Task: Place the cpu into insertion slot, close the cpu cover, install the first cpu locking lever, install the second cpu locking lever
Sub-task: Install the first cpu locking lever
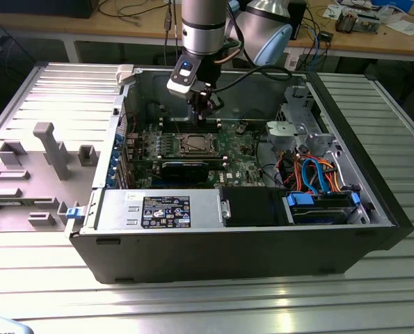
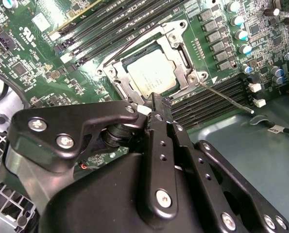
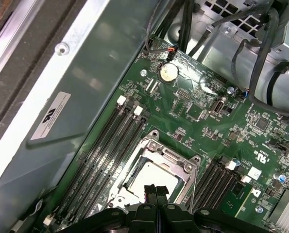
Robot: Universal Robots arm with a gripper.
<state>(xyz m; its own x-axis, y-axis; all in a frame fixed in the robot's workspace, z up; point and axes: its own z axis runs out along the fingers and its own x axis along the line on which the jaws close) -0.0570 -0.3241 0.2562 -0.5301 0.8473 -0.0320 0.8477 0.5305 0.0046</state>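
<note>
The cpu (image 2: pixel 149 74) lies flat in the insertion slot (image 1: pixel 194 145) of the green motherboard, its silvery top showing through the window of the cpu cover (image 2: pixel 181 52). The cover frame lies down around the chip (image 3: pixel 151 177). One thin wire locking lever (image 2: pixel 229 99) sticks out sideways from a socket corner over the memory slots. Another thin lever (image 2: pixel 122 48) runs along the opposite side of the socket. My gripper (image 2: pixel 154 104) hovers just above the socket's edge, shut with nothing between its fingers. It also appears in the first wrist view (image 3: pixel 155 191) and the exterior view (image 1: pixel 203 115).
The motherboard sits inside an open black computer case (image 1: pixel 373 209) lying on a slatted metal table. Memory slots (image 3: pixel 105 145) flank the socket. A black card (image 1: pixel 186 169), a drive cage with orange and blue cables (image 1: pixel 318 174) and the power supply (image 1: pixel 165 211) stand nearby.
</note>
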